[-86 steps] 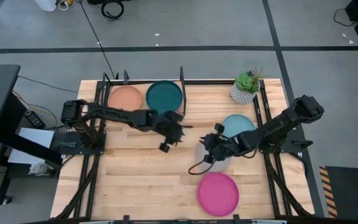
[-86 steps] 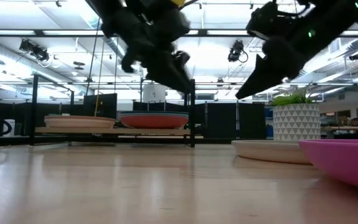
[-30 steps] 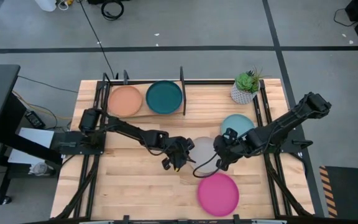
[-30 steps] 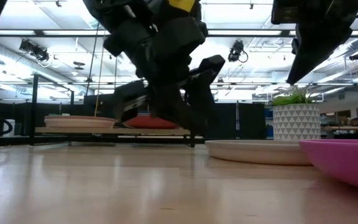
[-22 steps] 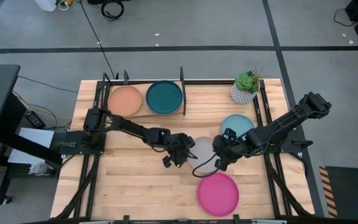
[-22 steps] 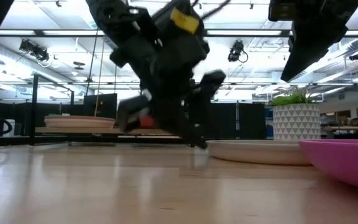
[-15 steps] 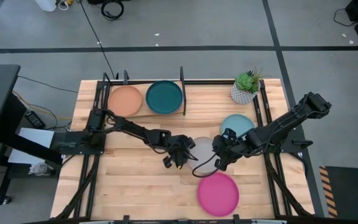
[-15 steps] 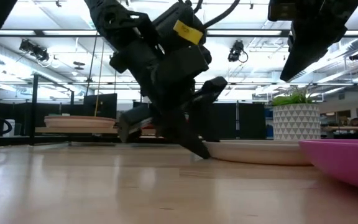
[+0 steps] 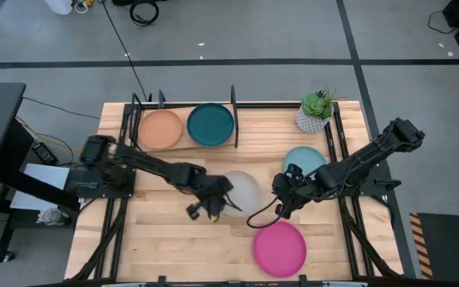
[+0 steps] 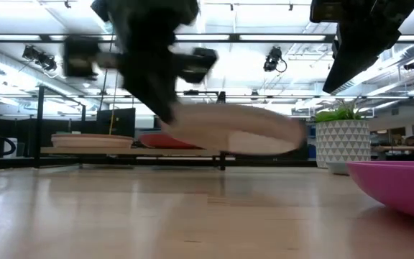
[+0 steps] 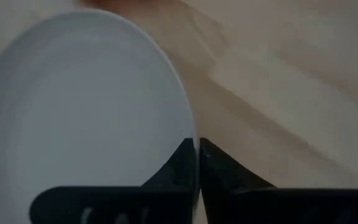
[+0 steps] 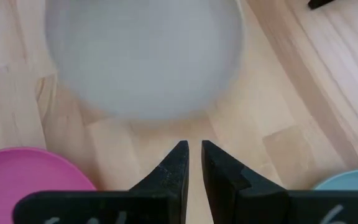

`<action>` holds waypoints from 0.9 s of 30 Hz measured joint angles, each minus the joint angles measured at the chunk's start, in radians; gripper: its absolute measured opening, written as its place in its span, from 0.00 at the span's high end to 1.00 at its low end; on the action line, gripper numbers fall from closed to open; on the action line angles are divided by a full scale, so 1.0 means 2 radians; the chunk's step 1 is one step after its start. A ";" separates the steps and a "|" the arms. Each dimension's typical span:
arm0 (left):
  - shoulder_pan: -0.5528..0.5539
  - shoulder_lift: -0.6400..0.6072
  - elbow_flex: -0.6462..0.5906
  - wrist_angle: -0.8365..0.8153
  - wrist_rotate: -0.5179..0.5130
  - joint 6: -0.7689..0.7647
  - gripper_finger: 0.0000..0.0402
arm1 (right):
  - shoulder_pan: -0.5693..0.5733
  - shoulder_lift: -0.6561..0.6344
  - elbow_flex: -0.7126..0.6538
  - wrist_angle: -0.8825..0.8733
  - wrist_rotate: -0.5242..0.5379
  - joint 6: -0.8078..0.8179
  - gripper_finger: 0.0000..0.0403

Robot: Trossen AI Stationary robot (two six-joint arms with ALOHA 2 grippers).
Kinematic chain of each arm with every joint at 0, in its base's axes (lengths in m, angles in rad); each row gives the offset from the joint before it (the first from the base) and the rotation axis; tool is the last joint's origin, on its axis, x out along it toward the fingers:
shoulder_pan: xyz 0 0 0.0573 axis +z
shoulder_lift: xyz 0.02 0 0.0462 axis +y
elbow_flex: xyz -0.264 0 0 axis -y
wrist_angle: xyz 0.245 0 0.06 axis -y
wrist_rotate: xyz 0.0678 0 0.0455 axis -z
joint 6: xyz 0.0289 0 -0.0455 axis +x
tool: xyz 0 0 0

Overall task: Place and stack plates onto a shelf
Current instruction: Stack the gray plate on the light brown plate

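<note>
A pale grey plate hangs above the table's middle, with my left gripper shut on its left near edge. In the low view the grey plate is in the air and tilted. My right gripper hovers just right of it, with only a narrow gap between its fingers and nothing in it. An orange plate and a teal plate lie flat on the shelf at the far left. A pale blue plate and a magenta plate lie flat on the table. My left gripper pinches the grey plate's rim between its two fingers, one on each face. The fingers reach in from the table's left. The plate is lifted clear of the table and tilts, its free side lower than the held side.
A potted green plant stands at the far right corner. Black upright posts border the shelf. Bare plank tabletop lies to the near left.
My left gripper has shut on the grey plate's rim, then risen and moved toward the table's left edge. The plate, flat on the table before, is now lifted clear, tilted and shifted left. The right arm has moved a short way.
</note>
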 joint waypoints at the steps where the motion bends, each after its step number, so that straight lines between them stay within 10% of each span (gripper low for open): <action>1: 0.000 -0.017 0.000 -0.029 0.012 -0.021 0.96 | 0.001 0.000 0.000 0.000 0.004 -0.002 0.87; 10: 0.001 -0.152 -0.013 -0.215 0.015 -0.195 0.96 | 0.013 0.000 0.000 0.034 0.028 -0.031 0.87; 27: 0.228 -0.385 -0.220 -0.168 -0.153 -0.229 0.96 | 0.009 0.000 0.000 0.068 0.029 -0.078 0.87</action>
